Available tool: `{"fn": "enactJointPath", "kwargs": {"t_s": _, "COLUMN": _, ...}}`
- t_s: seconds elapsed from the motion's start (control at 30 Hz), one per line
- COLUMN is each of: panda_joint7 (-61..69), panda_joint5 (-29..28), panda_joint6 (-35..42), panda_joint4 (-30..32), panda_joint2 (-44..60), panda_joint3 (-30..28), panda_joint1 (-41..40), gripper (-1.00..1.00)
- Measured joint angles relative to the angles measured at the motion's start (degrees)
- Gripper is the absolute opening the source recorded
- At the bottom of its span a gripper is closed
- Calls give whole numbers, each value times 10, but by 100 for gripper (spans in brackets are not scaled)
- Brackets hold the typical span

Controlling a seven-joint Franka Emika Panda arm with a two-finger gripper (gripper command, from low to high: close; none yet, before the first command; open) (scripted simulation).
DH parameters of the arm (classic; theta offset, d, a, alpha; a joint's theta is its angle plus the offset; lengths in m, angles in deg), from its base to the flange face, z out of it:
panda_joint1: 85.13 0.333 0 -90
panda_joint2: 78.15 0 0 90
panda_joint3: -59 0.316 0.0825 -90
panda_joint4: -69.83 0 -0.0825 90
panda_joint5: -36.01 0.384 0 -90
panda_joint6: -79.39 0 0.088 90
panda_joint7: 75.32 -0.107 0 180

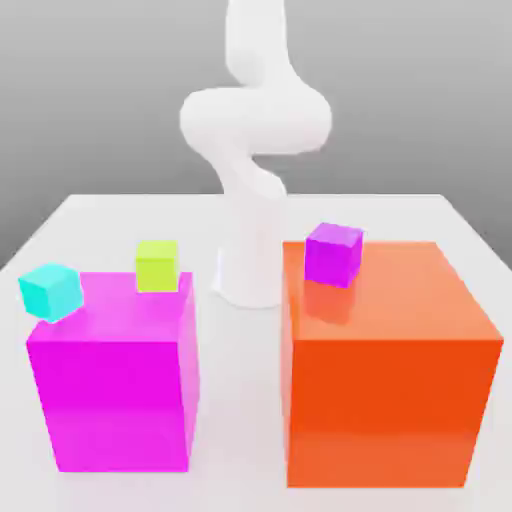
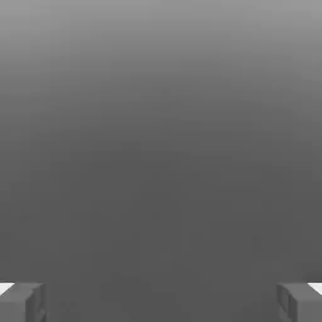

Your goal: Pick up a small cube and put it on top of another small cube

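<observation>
Two grey fingertips [image 2: 22, 303] of the gripper [image 2: 161, 305] stand wide apart in the hand view, with nothing between them and only blank grey ahead. I judge the step in hand to be the search and approach. The hand should tip down toward the white table [image 1: 240, 492] before it commits to any descent. Where the small yellow cube lies I cannot tell.

From the exterior view's left, a small cyan cube [image 1: 50, 291] sits tilted at the near left corner of the large magenta block [image 1: 115, 390]. The small lime-green cube [image 1: 157, 266], the one to stack on, rests at that block's back edge. The white arm [image 1: 255, 120] rises behind the gap between the blocks. Further right, a small purple cube [image 1: 333, 253] sits on the large orange block [image 1: 385, 380].

The tall blocks probably bar low sideways moves. A carry would be safer high, coming down straight over the lime-green cube and keeping well off the cyan one.
</observation>
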Motion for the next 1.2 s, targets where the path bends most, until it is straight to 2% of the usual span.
{"fn": "enactJointPath", "kwargs": {"t_s": 0.2, "panda_joint7": 82, "panda_joint5": -146, "panda_joint6": -16, "panda_joint4": -17, "panda_joint2": 123, "panda_joint3": 8, "panda_joint1": -64, "gripper": 0}}
{"fn": "enactJointPath", "kwargs": {"t_s": 0.4, "panda_joint7": 178, "panda_joint5": -270, "panda_joint6": -31, "panda_joint4": -33, "panda_joint2": 244, "panda_joint3": -15, "panda_joint1": -113, "gripper": 0}}
{"fn": "enactJointPath", "kwargs": {"t_s": 0.57, "panda_joint7": 254, "panda_joint5": -343, "panda_joint6": -53, "panda_joint4": -35, "panda_joint2": 333, "panda_joint3": -55, "panda_joint1": -155, "gripper": 0}}
{"fn": "enactJointPath", "kwargs": {"t_s": 0.73, "panda_joint7": 341, "panda_joint5": -392, "panda_joint6": -89, "panda_joint4": -34, "panda_joint2": 417, "panda_joint3": -92, "panda_joint1": -219, "gripper": 0}}
{"fn": "enactJointPath", "kwargs": {"t_s": 0.83, "panda_joint7": 396, "panda_joint5": -413, "panda_joint6": -118, "panda_joint4": -31, "panda_joint2": 467, "panda_joint3": -106, "panda_joint1": -254, "gripper": 0}}
{"fn": "enactJointPath", "kwargs": {"t_s": 0.9, "panda_joint7": 383, "panda_joint5": -405, "panda_joint6": -135, "panda_joint4": -17, "panda_joint2": 486, "panda_joint3": -114, "panda_joint1": -270, "gripper": 0}}
{"fn": "enactJointPath", "kwargs": {"t_s": 1.2, "panda_joint7": 211, "panda_joint5": -291, "panda_joint6": -208, "panda_joint4": 76, "panda_joint2": 535, "panda_joint3": -157, "panda_joint1": -326, "gripper": 0}}
